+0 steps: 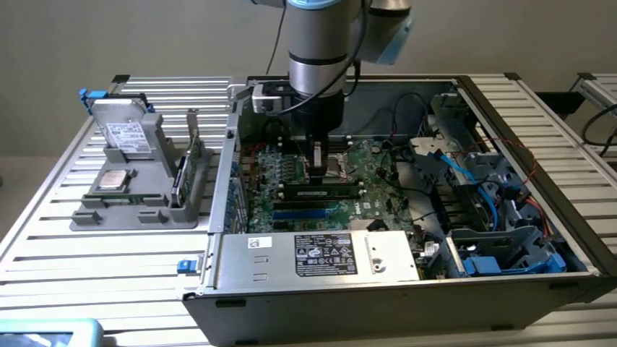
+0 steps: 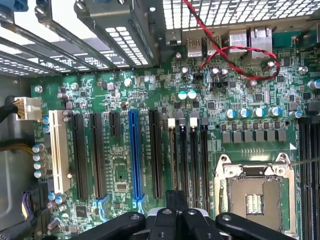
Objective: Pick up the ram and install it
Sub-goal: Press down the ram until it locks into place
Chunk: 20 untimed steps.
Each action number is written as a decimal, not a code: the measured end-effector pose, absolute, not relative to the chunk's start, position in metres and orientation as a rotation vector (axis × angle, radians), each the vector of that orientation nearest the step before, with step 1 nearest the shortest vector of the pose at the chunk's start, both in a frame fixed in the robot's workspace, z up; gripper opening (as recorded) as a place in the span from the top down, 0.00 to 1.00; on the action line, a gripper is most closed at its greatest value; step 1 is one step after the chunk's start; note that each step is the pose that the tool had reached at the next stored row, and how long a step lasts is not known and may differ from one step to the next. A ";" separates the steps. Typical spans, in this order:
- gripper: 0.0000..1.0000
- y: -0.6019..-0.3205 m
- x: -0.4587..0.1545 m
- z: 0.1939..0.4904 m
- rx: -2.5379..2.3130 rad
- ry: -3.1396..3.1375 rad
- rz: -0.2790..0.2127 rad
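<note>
Exterior view: open computer case point(image 1: 318, 253).
Motherboard point(image 1: 371, 170): green, on the case floor.
Gripper point(image 1: 316, 173): lowered over the board; fingers closed.
Ram point(image 1: 323, 193): lying along black slots; likely light, stiff, fragile, best gripped by long edges.

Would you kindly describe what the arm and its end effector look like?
The arm is a silver-grey cylinder with a pale blue joint cap and a black wrist section, with thin black cables running alongside. The end effector is black, with rounded linkage bars fastened by silver screws.
</note>
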<state>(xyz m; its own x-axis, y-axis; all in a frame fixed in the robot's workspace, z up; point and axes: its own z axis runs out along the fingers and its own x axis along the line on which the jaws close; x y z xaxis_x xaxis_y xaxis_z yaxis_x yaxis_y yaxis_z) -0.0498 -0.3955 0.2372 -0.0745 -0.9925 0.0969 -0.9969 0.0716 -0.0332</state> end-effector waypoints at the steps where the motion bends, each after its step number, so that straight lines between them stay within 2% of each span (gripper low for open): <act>1: 0.89 -0.396 -0.050 0.237 2.103 -2.263 0.139; 20: 0.89 -0.396 -0.056 0.228 2.100 -2.259 0.132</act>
